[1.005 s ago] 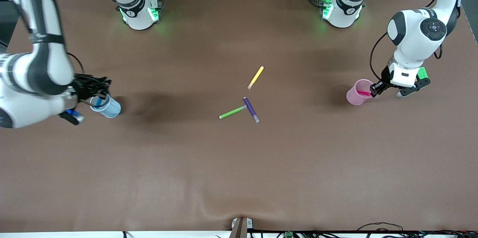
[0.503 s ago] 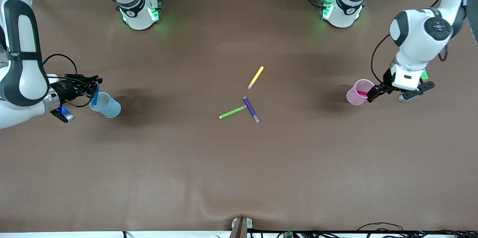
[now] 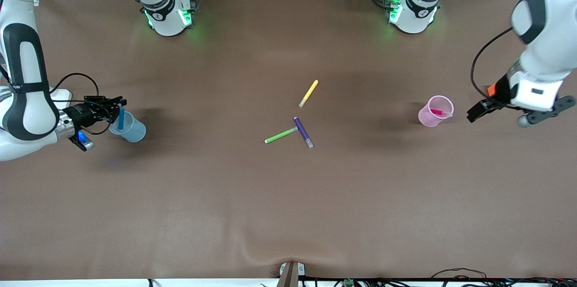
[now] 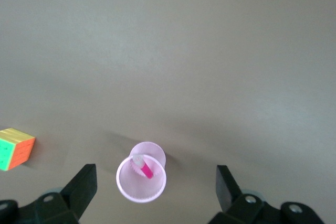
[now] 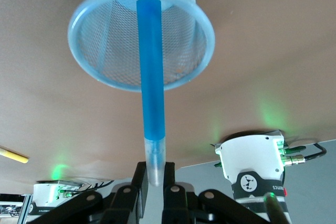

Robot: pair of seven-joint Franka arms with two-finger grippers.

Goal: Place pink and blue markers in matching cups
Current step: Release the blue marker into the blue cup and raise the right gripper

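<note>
We see the pink cup (image 3: pixel 435 111) standing toward the left arm's end of the table at about three o'clock from the loose pens in the middle, and the pink marker (image 3: pixel 438 112) rests inside it, leaning against the wall with its pale cap (image 4: pixel 138 159) uppermost. The left gripper (image 3: pixel 496 111) hangs in the air just off the cup toward that same table end, its fingers (image 4: pixel 83 182) spread wide and holding nothing; in the left wrist view the cup sits between them, well below. A coloured puzzle cube (image 4: pixel 16 148) lies on the table near it. At about nine o'clock from the middle pens, toward the right arm's end, stands the blue cup (image 3: pixel 129 128). The right gripper (image 3: pixel 118 106) hovers over its rim with the fingers clamped on the pale cap end of the blue marker (image 3: pixel 121 117), which points down into the cup's mouth. In the middle of the table (image 3: pixel 288 197) lie the yellow pen (image 3: pixel 309 93), the purple pen (image 3: pixel 303 132) and the green pen (image 3: pixel 281 135), the green one's tip touching the purple one.
</note>
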